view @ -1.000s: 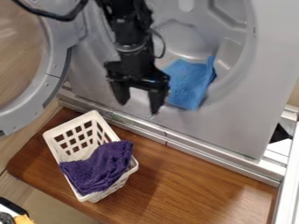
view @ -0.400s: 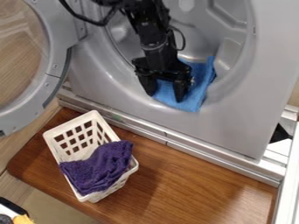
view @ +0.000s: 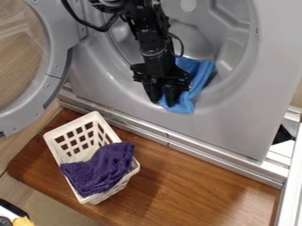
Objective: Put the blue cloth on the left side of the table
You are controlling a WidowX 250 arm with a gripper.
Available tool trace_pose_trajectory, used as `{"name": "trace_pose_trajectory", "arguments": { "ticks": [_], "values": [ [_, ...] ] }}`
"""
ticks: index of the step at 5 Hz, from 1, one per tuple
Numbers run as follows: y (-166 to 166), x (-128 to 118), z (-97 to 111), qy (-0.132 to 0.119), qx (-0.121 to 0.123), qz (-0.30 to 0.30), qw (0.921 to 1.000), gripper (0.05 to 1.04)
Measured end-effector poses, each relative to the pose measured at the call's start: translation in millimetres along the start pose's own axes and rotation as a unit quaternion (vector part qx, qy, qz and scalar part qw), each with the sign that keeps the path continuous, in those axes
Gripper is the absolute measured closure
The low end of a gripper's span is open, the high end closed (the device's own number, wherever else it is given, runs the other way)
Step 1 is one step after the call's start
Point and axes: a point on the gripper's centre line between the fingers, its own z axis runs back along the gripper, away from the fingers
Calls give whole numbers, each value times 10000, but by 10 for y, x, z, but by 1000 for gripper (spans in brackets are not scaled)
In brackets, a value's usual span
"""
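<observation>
Far left, we see the door (view: 56, 66) swung open, its ring cut by the edge of our view. Below it, in the bottom corner, we find a small yellow thing (view: 22, 221). The table (view: 194, 185) starts just right of there, brown wood running along the foot of the machine (view: 247, 128). On its left part we have the white basket (view: 70, 126), set at a slant, with the purple cloth (view: 101, 170) bunched in its near end and draped up over the rim.

Further right and higher, we see the gripper (view: 163, 101) hanging down at the machine's mouth, its fingers drawn narrow and holding the blue cloth (view: 200, 77). We see that cloth rumpled in the lower part of the opening, running from behind the gripper up to its right, its low end on the lip, above the table. At far right, we see a white strip (view: 292, 185) beside the table.
</observation>
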Motion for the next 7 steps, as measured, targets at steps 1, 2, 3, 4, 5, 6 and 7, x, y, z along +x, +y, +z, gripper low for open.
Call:
{"name": "trace_pose_trajectory", "arguments": {
  "ticks": [1, 2, 3, 4, 5, 6, 7],
  "values": [
    [-34, -24, -14, 40, 48, -16, 10000, 886],
    [-47, -54, 3, 55, 67, 10, 10000, 983],
    [-70, -129, 131, 53, 81, -6, 10000, 999],
    [-155, -210, 366, 227, 82, -55, 9997, 999],
    [-329, -409, 557, 240, 47, -127, 9996, 999],
    [-521, -634, 445, 360, -75, -307, 9988, 999],
    [-768, -845, 308, 471, -210, -675, 9964, 999]
  ]
}}
